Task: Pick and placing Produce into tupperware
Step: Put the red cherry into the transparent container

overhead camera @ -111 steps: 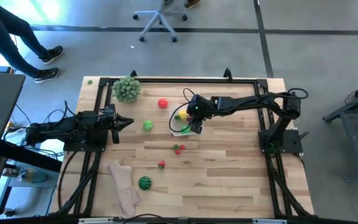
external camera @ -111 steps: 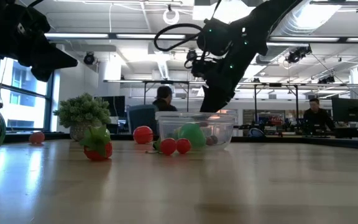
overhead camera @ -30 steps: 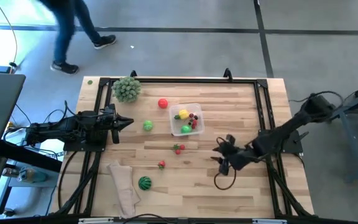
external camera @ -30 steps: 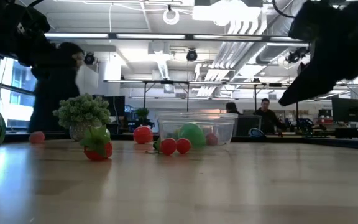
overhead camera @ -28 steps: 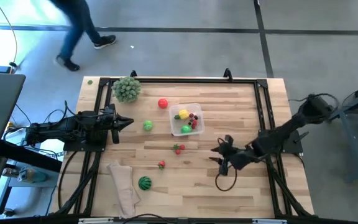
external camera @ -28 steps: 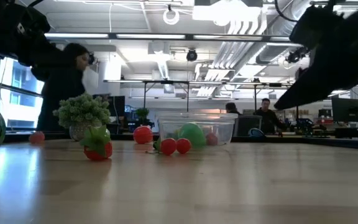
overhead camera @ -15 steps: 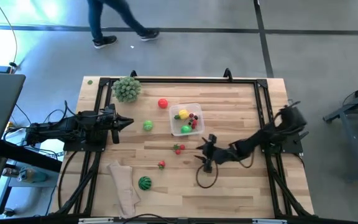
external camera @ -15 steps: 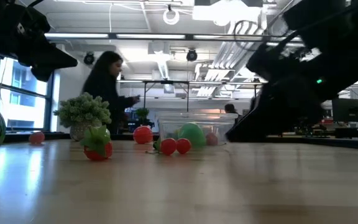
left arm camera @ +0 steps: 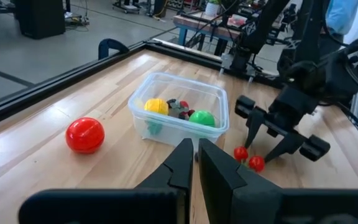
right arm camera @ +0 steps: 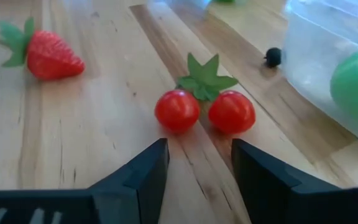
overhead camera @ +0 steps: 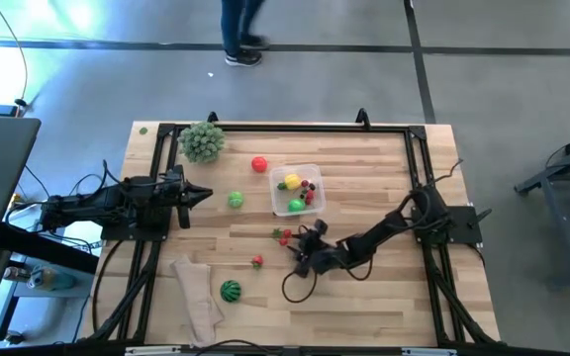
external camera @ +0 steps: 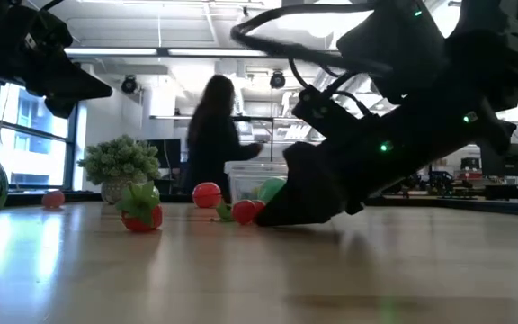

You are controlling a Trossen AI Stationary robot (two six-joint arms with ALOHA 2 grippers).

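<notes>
The twin cherry tomatoes are seen lying on the wooden table just ahead of the right gripper, untouched, in line with the gap between its fingers. The tupperware is placed just beyond them, already holding a yellow piece, a green ball and dark berries. A loose dark berry is seen between tomatoes and container. A strawberry is found off to the gripper's side; a watermelon ball, red ball, green fruit, leafy ball and beige cloth are spread farther off. An open-plan room with ceiling lights is seen behind; a person is crossing there.

Since a second ago the right arm has been brought from the table's right half down low to the tomatoes. Its jaws are spread, nothing grasped. The left gripper is parked at the left edge, clenched, empty.
</notes>
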